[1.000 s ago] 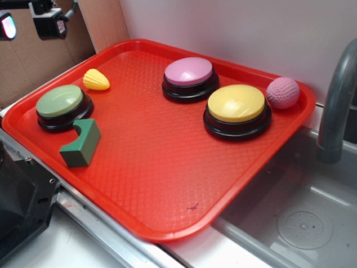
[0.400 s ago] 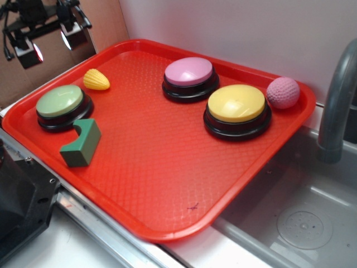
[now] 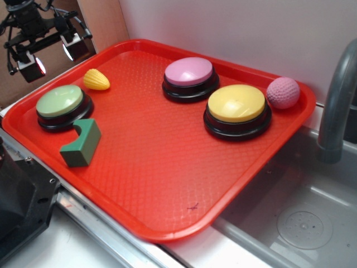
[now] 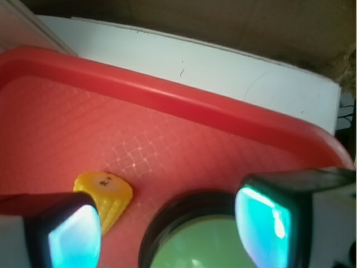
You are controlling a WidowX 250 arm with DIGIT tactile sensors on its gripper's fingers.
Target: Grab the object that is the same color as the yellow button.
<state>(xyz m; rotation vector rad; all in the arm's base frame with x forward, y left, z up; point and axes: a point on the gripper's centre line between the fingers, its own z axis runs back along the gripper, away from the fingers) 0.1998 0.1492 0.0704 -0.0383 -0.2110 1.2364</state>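
Observation:
The small yellow ribbed corn-shaped toy (image 3: 96, 80) lies on the red tray (image 3: 167, 167) near its far left edge, beside the green button. In the wrist view the toy (image 4: 106, 195) is at the lower left, partly behind one fingertip (image 4: 72, 237). The yellow button (image 3: 236, 104) on a black base sits at the tray's right. My gripper (image 3: 51, 56) hangs open and empty above the tray's far left corner, up and left of the toy; in the wrist view the gripper (image 4: 167, 234) has wide-apart jaws over the green button's edge.
A green button (image 3: 59, 101), also in the wrist view (image 4: 195, 245), a green arch block (image 3: 81, 143), a pink button (image 3: 188, 72) and a pink textured ball (image 3: 282, 92) are on the tray. A grey faucet (image 3: 337, 100) and sink (image 3: 290, 218) are at the right. A wall stands behind.
The gripper has moved down and right from the frame's top left corner toward the tray's far left corner. The objects on the tray have not moved.

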